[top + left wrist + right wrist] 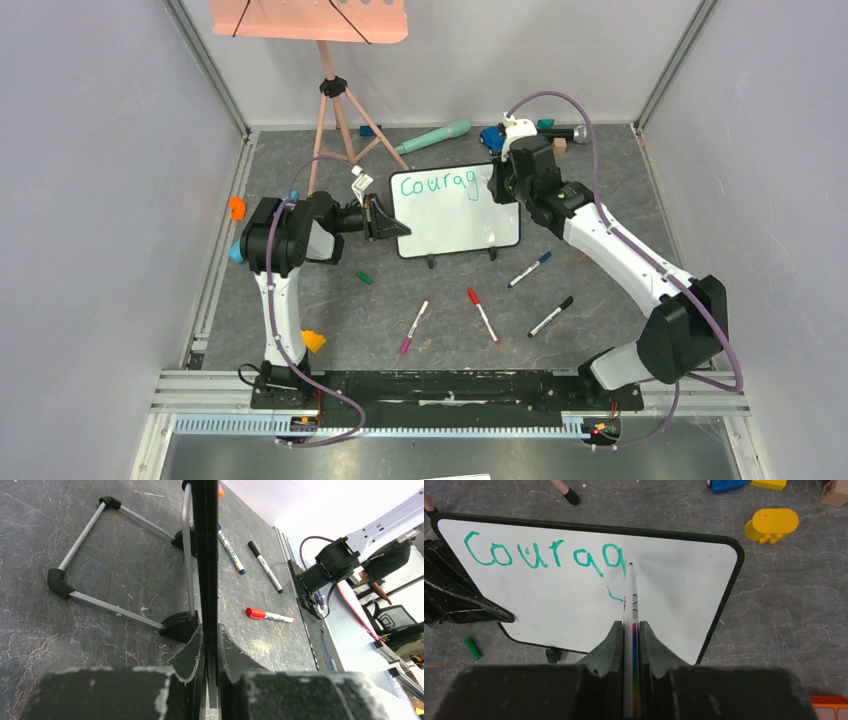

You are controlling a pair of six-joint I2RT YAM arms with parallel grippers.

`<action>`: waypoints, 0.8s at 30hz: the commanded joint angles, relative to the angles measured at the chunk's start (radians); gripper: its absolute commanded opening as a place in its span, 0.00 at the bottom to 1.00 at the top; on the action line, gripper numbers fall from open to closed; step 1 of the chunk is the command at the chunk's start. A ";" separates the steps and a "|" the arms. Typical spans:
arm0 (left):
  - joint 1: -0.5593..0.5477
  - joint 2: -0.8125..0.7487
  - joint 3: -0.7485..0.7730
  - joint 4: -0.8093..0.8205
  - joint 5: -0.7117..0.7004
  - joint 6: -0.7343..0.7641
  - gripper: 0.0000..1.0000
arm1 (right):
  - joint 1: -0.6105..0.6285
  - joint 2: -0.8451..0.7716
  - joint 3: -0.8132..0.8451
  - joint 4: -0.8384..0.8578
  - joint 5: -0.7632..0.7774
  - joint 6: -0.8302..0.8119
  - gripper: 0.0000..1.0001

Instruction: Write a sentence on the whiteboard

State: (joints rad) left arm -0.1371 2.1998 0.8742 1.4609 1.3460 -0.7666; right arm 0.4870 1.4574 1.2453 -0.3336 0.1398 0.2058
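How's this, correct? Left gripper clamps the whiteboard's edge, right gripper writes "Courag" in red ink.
No: the lettering is teal-green, not red, as the right wrist view shows. The left gripper clamps the whiteboard edge; the right gripper, holding a marker, writes "Courag".

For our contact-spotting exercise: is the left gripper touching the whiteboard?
Touching. The left wrist view shows the left gripper clamped on the whiteboard, seen edge-on.

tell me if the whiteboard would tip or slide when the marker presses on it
Probably tippy alone: the whiteboard stands on two small feet. Likely rigid, showing no bend. The left gripper clamping its edge should steady it.
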 commanded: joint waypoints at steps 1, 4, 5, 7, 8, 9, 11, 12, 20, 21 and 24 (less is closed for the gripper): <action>-0.002 -0.003 0.025 0.097 0.045 0.020 0.02 | -0.004 0.014 0.055 0.019 0.022 -0.020 0.00; -0.002 -0.003 0.025 0.096 0.045 0.020 0.02 | -0.004 0.025 0.060 0.023 0.022 -0.022 0.00; -0.002 -0.003 0.025 0.096 0.046 0.021 0.02 | -0.004 0.028 0.060 0.022 0.022 -0.021 0.00; -0.003 -0.003 0.025 0.097 0.046 0.021 0.02 | -0.005 0.035 0.061 0.024 0.022 -0.020 0.00; -0.002 -0.003 0.024 0.096 0.045 0.021 0.02 | -0.005 0.039 0.061 0.025 0.025 -0.021 0.00; -0.002 -0.004 0.023 0.096 0.045 0.022 0.02 | -0.005 0.042 0.061 0.027 0.028 -0.020 0.00; -0.002 -0.005 0.023 0.096 0.046 0.023 0.02 | -0.005 0.050 0.062 0.030 0.031 -0.020 0.00; -0.002 -0.004 0.023 0.096 0.046 0.023 0.02 | -0.005 0.054 0.065 0.032 0.031 -0.020 0.00; -0.002 -0.003 0.023 0.096 0.046 0.023 0.02 | -0.010 0.063 0.061 0.021 0.069 -0.024 0.00; -0.002 -0.002 0.023 0.096 0.045 0.022 0.02 | -0.012 0.062 0.057 0.019 0.076 -0.027 0.00; -0.002 -0.002 0.025 0.097 0.046 0.021 0.02 | -0.028 0.053 0.043 0.012 0.083 -0.033 0.00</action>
State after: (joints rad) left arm -0.1368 2.1998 0.8742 1.4601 1.3441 -0.7673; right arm 0.4850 1.5150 1.2720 -0.3309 0.1658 0.1932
